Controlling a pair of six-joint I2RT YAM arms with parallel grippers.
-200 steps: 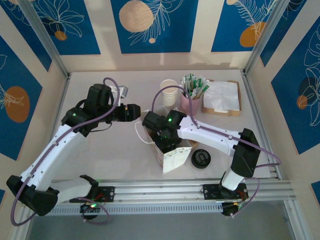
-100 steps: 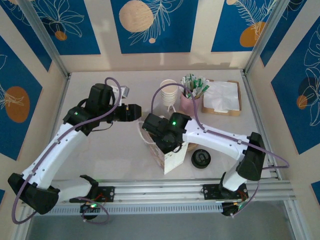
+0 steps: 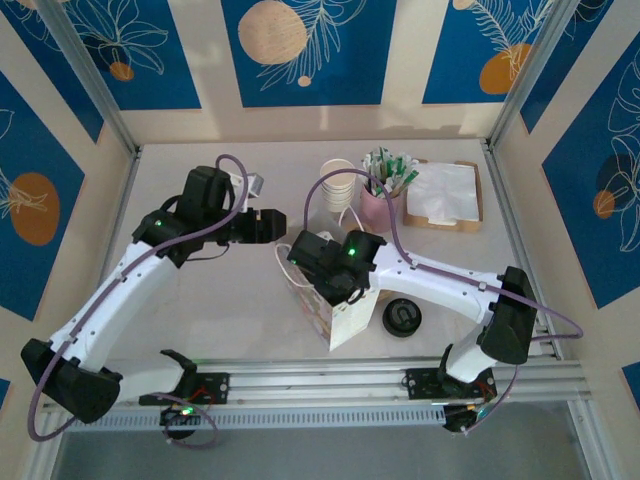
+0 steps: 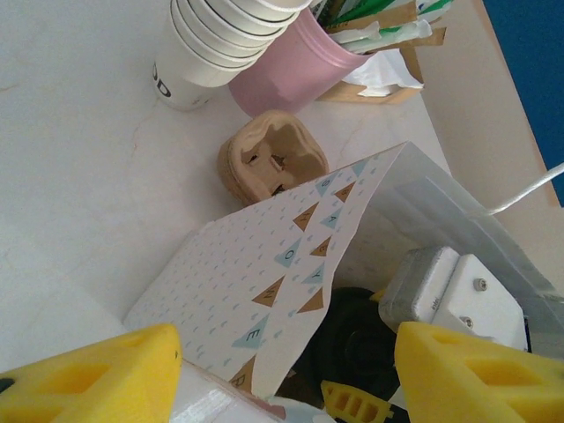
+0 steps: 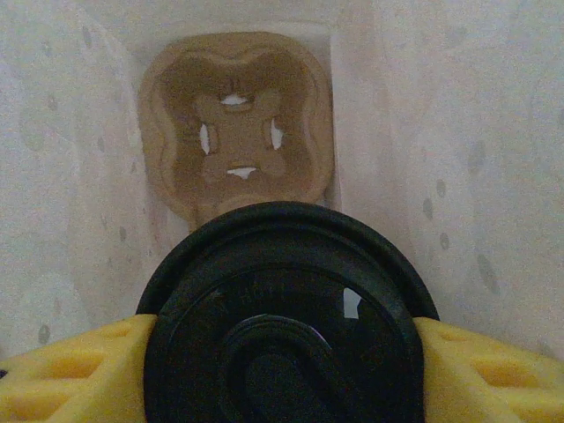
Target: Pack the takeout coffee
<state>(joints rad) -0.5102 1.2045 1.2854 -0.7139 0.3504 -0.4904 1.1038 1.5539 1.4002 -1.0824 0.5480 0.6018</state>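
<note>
A patterned paper bag [image 3: 345,318] stands open at the table's middle. My right gripper [image 3: 322,280] reaches into its mouth, shut on a takeout coffee cup whose black lid [image 5: 286,317] sits between the yellow fingers [image 5: 75,374]. Below the cup, a brown cardboard cup carrier [image 5: 236,123] lies at the bag's bottom between its white walls. My left gripper [image 3: 266,225] hovers just left of the bag, open, its yellow fingers [image 4: 88,374] wide apart, with the bag's edge [image 4: 291,264] and the lid [image 4: 361,344] seen between them.
A stack of paper cups [image 3: 338,185], a pink holder of stir sticks [image 3: 381,205] and a napkin tray [image 3: 445,195] stand behind the bag. A loose black lid [image 3: 402,318] lies right of it. A carrier [image 4: 271,163] shows beside the cups.
My right gripper has risen a little in the bag with the cup. The left gripper has barely moved.
</note>
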